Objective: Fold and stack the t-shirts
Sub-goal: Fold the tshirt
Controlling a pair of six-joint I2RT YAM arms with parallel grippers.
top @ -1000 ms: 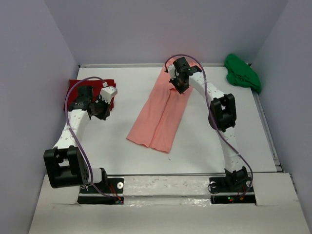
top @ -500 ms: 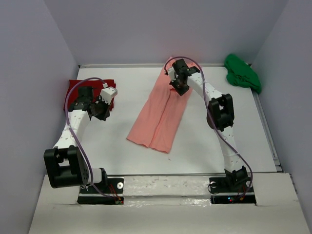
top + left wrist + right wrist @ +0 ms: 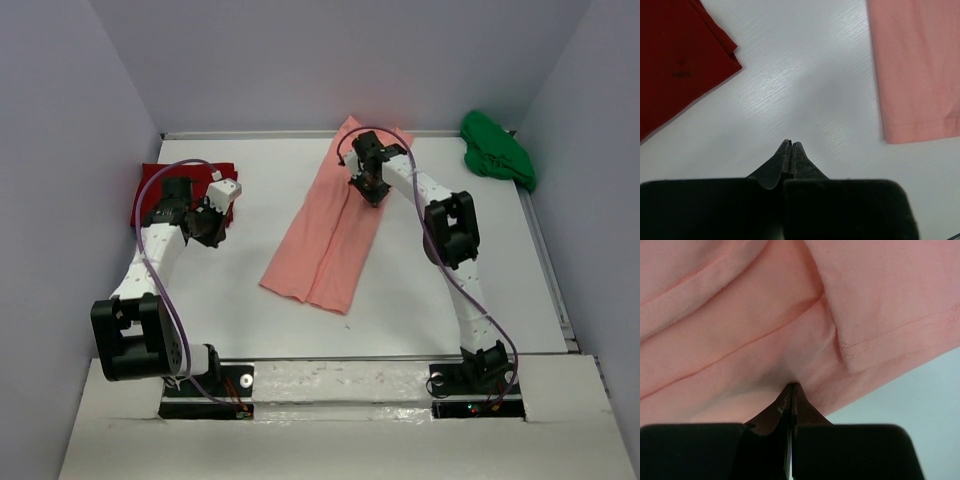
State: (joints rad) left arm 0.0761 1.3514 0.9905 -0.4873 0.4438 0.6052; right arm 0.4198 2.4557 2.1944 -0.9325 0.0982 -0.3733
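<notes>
Looked down on a white worktop (image 3: 500,270) boxed by pale lilac walls (image 3: 300,60) at the left, far and right, open only along the near edge by the arm bases. Found the salmon-pink shirt (image 3: 325,240) laid in a long narrow strip down the middle, slanted from the far edge toward the near left, far end reaching the far wall, near hem well short of the near edge. Saw the right fingers (image 3: 794,386) pressed fully together on a pucker of that salmon cloth near the strip's far end, creases running out from the tips, a stitched hem just beside them. Spotted the deep red shirt (image 3: 152,175) folded flat against the left wall, one corner jutting toward the middle. Caught the left fingers (image 3: 791,145) shut tight with nothing between them, hanging over bare worktop between that red corner and the salmon strip's edge, touching neither. Noted the bright green shirt (image 3: 497,150) bunched in the far right corner, well apart from the rest. Found a wide bare stretch between salmon strip and right wall, a narrower lane between red and salmon, and a bare band along the near side.
</notes>
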